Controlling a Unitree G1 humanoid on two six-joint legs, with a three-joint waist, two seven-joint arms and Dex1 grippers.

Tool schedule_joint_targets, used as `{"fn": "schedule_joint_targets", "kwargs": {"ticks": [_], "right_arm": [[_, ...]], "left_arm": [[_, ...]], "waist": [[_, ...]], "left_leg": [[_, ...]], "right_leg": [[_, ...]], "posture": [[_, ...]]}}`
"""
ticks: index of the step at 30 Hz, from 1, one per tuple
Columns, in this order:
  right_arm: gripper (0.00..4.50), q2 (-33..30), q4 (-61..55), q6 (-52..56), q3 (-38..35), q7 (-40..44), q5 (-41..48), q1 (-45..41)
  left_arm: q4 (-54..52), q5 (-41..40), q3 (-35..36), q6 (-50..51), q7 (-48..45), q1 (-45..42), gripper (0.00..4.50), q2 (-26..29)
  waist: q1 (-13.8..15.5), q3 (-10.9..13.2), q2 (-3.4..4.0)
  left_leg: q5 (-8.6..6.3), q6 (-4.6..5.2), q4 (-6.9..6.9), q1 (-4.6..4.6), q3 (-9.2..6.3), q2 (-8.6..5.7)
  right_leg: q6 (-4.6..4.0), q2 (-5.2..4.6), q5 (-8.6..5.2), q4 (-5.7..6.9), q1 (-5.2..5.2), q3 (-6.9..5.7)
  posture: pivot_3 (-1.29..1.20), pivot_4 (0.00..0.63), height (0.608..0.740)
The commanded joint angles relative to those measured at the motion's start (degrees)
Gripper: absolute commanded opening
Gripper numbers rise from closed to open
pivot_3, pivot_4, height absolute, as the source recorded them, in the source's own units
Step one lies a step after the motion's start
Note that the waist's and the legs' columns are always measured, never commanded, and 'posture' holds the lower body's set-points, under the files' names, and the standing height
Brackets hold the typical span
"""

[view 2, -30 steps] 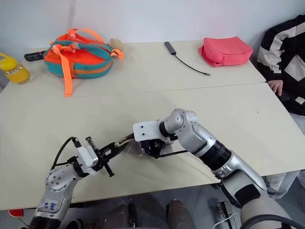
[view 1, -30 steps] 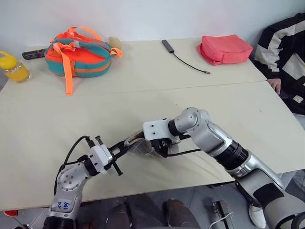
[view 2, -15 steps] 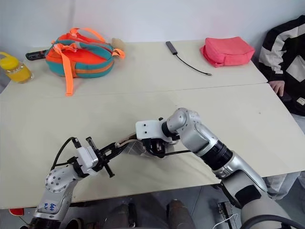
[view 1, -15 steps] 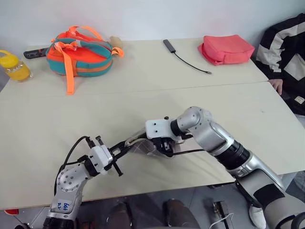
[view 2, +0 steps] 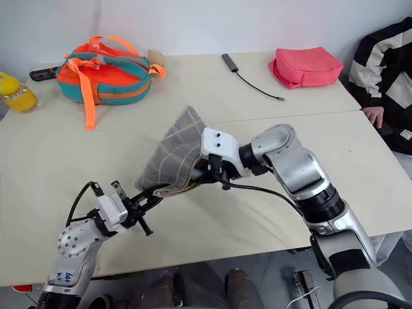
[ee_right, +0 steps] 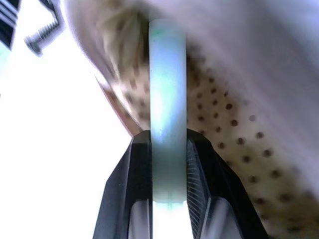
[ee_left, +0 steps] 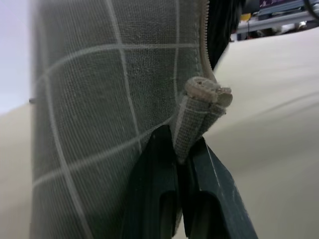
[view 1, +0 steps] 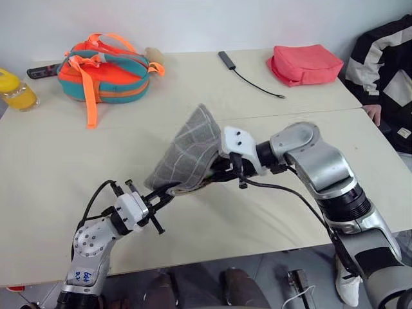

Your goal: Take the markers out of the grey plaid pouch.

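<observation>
right wrist view: a light green marker (ee_right: 168, 109) runs straight up between the right claw's (ee_right: 168, 149) two black fingers, which are closed on its barrel; dotted beige lining sits just behind it
marker's long axis: in line with the right claw's fingers, its far end reaching into the grey plaid pouch (view 1: 187, 154)
way out, as i judge it: back along that same axis, away from the pouch mouth, so the marker slides out rather than dragging the fabric with it
pouch: lifted clear of the bench (view 1: 58, 167), tented up between the two arms, mouth edge low and facing the right claw (view 1: 222, 172)
left claw (ee_left: 182, 164): pinched tight on the small loop pull at the pouch's corner, holding that end against the pull
nearer arm: the right, already at the opening; the left only anchors
right arm pose: forearm reaching across from the right, wrist bent so the claw points left and somewhat down into the mouth
left arm pose: low at the bench's near edge, claw angled slightly up toward the pouch
other marker: cannot tell where it is
</observation>
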Motion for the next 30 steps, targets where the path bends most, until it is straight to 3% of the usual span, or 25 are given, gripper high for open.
{"fn": "schedule_joint_targets", "kwargs": {"ticks": [1, 10, 16, 21, 25, 30], "right_arm": [[0.45, -2.1, -1.3, -2.0, -0.9, -0.2, 1.2, 0.2], [0.45, -9.6, 3.1, -8.8, 4.3, 0.1, -4.4, 2.6], [0.45, -9.2, 2.9, -4.8, -2.4, 0.5, 2.5, 1.9], [0.45, -13.2, 2.0, 1.6, -10.7, 2.1, 10.7, 4.0], [0.45, -16.0, 4.9, 1.3, -15.5, -1.4, 11.3, 6.3], [0.45, -16.1, 14.7, -10.6, -14.2, -13.6, 0.8, 9.1]], "left_arm": [[-0.4, -0.4, 1.1, 0.3, 0.5, 0.2, 0.00, 0.1], [-1.5, -5.5, 4.9, 5.5, 2.6, -2.2, 0.00, -0.9], [-1.9, -5.8, 6.0, 6.5, 1.8, -1.9, 0.00, -0.4], [-1.3, -6.5, 8.0, 7.1, 1.9, -1.9, 0.00, 0.0], [-0.7, -6.6, 8.9, 7.2, 1.6, -2.2, 0.00, 0.0], [-0.1, -6.7, 8.9, 7.2, 1.2, -2.6, 0.00, -0.1]], "waist": [[0.1, 0.0, -0.01], [-0.1, 0.0, -0.01], [0.0, 0.0, 0.03], [0.4, 0.1, 0.00], [0.3, 0.1, 0.00], [0.0, 0.1, 0.00]], "left_leg": [[0.00, 0.01, 0.00, 0.00, 0.00, -0.01], [-0.02, 0.04, 0.07, -0.02, 0.03, 0.01], [-0.03, 0.03, 0.03, -0.02, 0.02, 0.02], [-0.03, 0.04, 0.09, -0.03, 0.01, 0.00], [-0.05, 0.06, 0.10, -0.02, -0.05, -0.01], [-0.05, 0.06, 0.10, -0.01, 0.05, -0.01]], "right_leg": [[0.00, -0.01, 0.00, -0.01, 0.01, 0.00], [0.00, 0.00, 0.00, -0.04, 0.02, 0.02], [0.02, 0.01, 0.01, -0.03, -0.03, 0.05], [0.02, -0.01, 0.01, -0.05, 0.03, 0.04], [0.01, -0.02, 0.01, -0.11, 0.08, 0.04], [0.02, -0.01, 0.01, -0.10, 0.06, 0.07]], "posture": [[0.00, 0.150, 0.740], [0.00, 0.150, 0.740], [0.00, 0.150, 0.740], [0.00, 0.150, 0.740], [0.00, 0.150, 0.740], [0.00, 0.150, 0.740]]}}
